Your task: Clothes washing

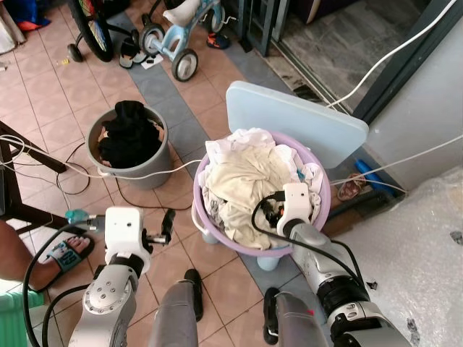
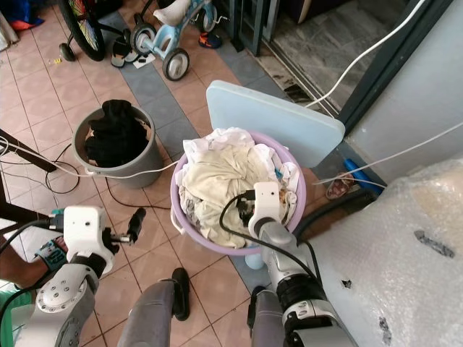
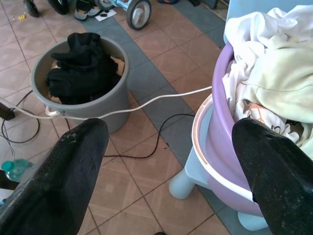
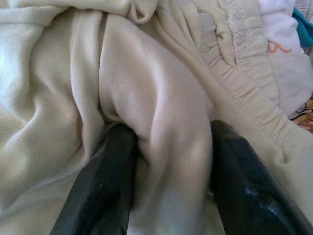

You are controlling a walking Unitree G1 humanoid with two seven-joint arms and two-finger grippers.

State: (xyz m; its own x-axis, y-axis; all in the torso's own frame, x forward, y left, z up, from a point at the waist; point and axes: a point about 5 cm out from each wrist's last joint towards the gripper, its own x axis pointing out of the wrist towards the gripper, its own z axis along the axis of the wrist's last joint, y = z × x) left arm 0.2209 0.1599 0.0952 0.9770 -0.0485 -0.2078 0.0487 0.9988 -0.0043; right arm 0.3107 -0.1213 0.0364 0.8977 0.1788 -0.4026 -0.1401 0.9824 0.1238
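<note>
Down among the laundry, the right tool [image 4: 168, 196] has its two black fingers [image 4: 100, 188] pressed into a thick fold of cream cloth [image 4: 161, 137], pinching the ridge of fabric between them. That cloth lies on top of a heap of pale clothes [image 1: 249, 177] piled in a lilac basin [image 1: 210, 220], which sits raised on a pale blue plastic stand [image 3: 188, 174] on the floor. A light blue board [image 1: 296, 119] leans behind the basin.

The left tool [image 3: 161, 161] hangs above the tiles beside the basin, fingers spread wide and holding nothing. Ahead of it stands a grey bucket [image 1: 134, 163] stuffed with black clothing [image 1: 130, 130]. A white cord [image 1: 145, 173] runs above the floor in front of the bucket to the basin, and a thin black cable [image 3: 146, 147] curls on the tiles.

Terracotta floor tiles [image 1: 65, 94] with a grey strip cover the room. A small blue tricycle [image 1: 177, 32] and a bicycle wheel [image 1: 90, 25] stand at the far side. Bubble wrap [image 1: 416, 246] covers something at the right. A person's foot in a teal sandal [image 1: 69, 253] rests at the left.
</note>
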